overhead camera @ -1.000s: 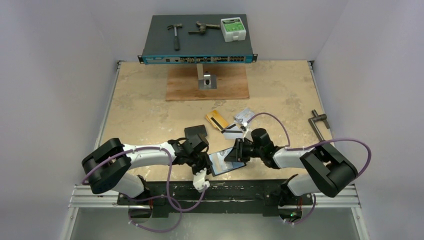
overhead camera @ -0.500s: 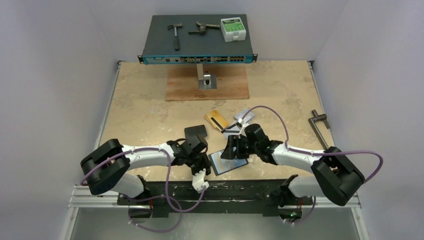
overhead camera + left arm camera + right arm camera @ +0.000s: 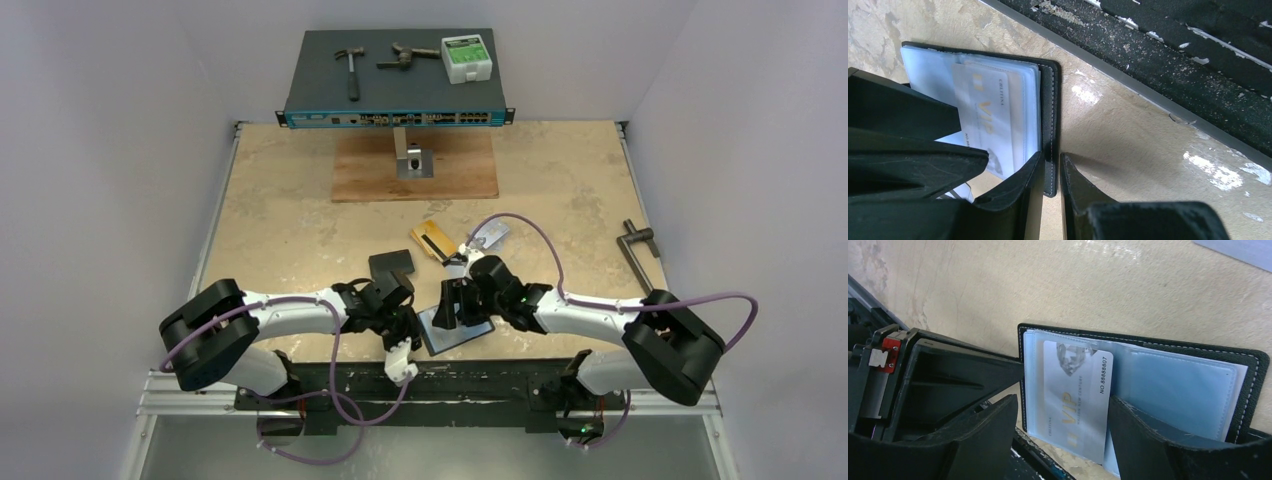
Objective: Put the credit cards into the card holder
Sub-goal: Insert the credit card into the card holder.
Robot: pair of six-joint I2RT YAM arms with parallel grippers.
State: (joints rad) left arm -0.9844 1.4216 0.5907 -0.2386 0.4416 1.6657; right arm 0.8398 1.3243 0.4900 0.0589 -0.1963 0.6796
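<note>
The card holder (image 3: 462, 336) is laid open on the desk (image 3: 300, 220); a card (image 3: 1075, 395) is lodged in it, a second card (image 3: 433, 240), a third card (image 3: 488, 235) and a pouch (image 3: 390, 264) are set behind it

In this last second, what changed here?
The right gripper slid left over the open card holder, where the white VIP card now lies. The left gripper stayed clamped on the holder's edge; the gold card and silver card stayed put.

Robotics lab test cell. Two robot arms (image 3: 295, 308) bolted to an aluminium rail (image 3: 190, 392) at a stone-look bench (image 3: 290, 215), with plain grey partition walls (image 3: 110, 150) on three sides. Rack network switch (image 3: 395, 117) at the back, hammer (image 3: 351, 70) and green-white box (image 3: 466, 57) on top, wooden board (image 3: 370, 170) below.
</note>
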